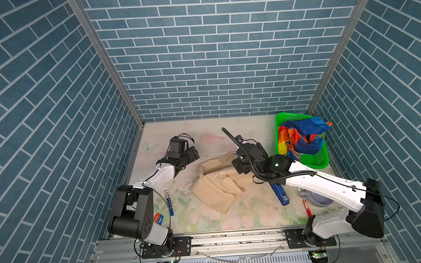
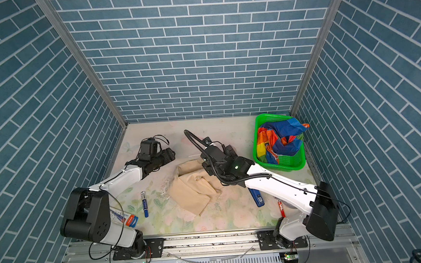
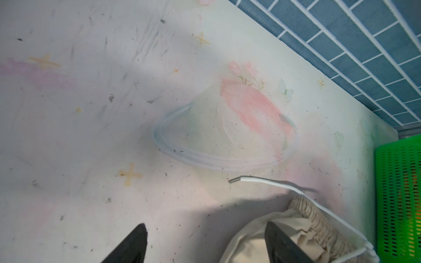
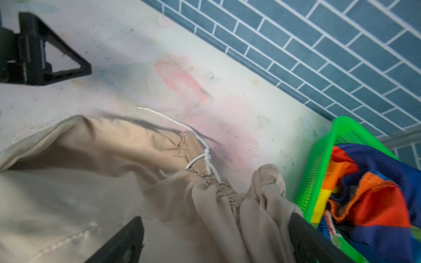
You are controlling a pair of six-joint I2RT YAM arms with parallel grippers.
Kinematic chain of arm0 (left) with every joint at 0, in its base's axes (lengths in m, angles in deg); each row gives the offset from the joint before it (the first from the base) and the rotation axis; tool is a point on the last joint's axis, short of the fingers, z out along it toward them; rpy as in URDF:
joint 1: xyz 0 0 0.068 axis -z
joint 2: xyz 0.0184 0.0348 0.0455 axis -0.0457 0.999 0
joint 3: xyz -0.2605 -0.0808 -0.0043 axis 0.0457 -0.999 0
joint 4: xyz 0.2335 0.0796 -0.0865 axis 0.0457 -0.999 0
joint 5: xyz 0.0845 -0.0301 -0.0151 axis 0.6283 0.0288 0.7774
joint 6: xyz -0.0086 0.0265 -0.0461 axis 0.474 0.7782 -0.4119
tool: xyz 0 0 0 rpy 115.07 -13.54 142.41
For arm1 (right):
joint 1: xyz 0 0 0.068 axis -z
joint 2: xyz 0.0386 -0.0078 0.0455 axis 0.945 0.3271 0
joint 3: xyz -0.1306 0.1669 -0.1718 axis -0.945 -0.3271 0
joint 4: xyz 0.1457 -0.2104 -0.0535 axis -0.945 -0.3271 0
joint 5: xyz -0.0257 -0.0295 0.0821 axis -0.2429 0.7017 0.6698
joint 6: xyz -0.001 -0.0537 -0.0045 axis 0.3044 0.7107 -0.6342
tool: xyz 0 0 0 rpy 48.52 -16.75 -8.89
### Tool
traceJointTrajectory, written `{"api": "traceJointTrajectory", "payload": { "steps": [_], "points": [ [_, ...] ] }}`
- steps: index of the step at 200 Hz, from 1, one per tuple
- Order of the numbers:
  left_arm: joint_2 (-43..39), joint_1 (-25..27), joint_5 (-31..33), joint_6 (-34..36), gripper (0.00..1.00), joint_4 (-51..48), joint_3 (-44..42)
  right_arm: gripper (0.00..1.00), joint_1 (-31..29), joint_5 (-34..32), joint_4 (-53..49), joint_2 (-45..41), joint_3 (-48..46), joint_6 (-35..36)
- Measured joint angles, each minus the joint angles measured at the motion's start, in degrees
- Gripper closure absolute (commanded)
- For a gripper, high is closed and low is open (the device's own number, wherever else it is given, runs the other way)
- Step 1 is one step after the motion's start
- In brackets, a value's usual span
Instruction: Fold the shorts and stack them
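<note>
Two shorts: beige pair [image 1: 215, 187], rainbow pair [image 1: 302, 136]; marker [image 1: 169, 202] label illegible.

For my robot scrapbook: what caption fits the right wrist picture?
Open right gripper over crumpled beige shorts, rainbow shorts in green basket.

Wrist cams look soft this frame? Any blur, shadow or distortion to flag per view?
Right wrist view: beige shorts smeared and soft close to the lens. Left wrist view: drawstring tip crisp, dark shadow on the floral mat. Both top views: sharp, evenly lit, walls splayed by wide angle.
</note>
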Motion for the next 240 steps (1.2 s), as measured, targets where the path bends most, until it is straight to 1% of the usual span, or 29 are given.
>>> {"api": "traceJointTrajectory", "payload": {
  "steps": [9,18,28,38,57,77,96,125,138,147,159,188,199,207,222,240],
  "points": [
    [0.3,0.0,-0.8,-0.3,0.20,0.4,0.0,0.01,1.2,-1.3,-0.6,-1.3,0.3,0.8],
    [0.3,0.0,-1.5,-0.6,0.18,0.7,0.0,0.02,2.1,-1.7,-1.4,-2.3,1.1,1.4],
    [0.2,0.0,-1.9,-0.8,0.16,1.0,0.0,0.07,2.9,-0.5,-1.9,-3.3,2.2,1.6],
    [0.2,0.0,-2.2,-1.0,0.15,1.1,0.0,0.07,2.5,2.1,-2.0,-4.5,2.6,1.4],
    [-0.7,0.0,-2.2,-0.8,0.14,0.7,-0.1,0.07,-1.3,6.1,-3.0,-5.7,2.5,1.3],
    [-1.8,0.0,-2.4,-0.8,0.14,0.8,-0.1,0.05,-4.1,8.3,-4.3,-5.3,1.7,0.8],
    [-2.3,0.0,-3.2,-1.3,0.14,0.8,-0.1,0.02,-4.0,8.9,-4.3,-5.0,1.3,0.9],
    [-3.7,0.0,-5.6,-2.6,0.12,1.7,-1.4,0.02,-3.4,9.3,-3.6,-3.9,2.5,1.5],
    [-5.5,0.2,-6.6,-3.4,0.12,2.3,-3.1,0.02,-2.7,10.9,-3.5,-2.3,4.3,1.8],
    [-6.6,0.5,-7.2,-3.9,0.12,2.6,-4.2,0.02,-2.0,13.2,-2.6,-1.9,5.0,1.8],
    [-7.6,1.1,-7.9,-4.7,0.12,3.7,-5.4,0.02,-0.4,18.1,-0.9,-1.9,5.4,1.6],
    [-8.1,3.1,-9.8,-6.8,0.12,6.1,-7.8,0.03,6.8,33.1,6.8,-1.2,6.4,-2.8],
    [-8.1,3.8,-10.4,-7.5,0.12,6.6,-8.4,0.03,8.8,37.0,8.8,0.5,8.8,-4.1],
    [-8.2,4.2,-10.6,-7.8,0.12,6.9,-8.6,0.03,9.6,39.7,9.9,3.2,12.3,-4.8],
    [-9.0,4.7,-10.9,-8.4,0.12,7.3,-9.1,0.04,9.7,44.4,10.8,10.0,21.8,-4.9],
    [-11.7,5.0,-10.8,-9.0,0.12,7.2,-9.6,0.06,10.3,50.9,9.7,20.9,38.6,-5.4]
  ]
}}
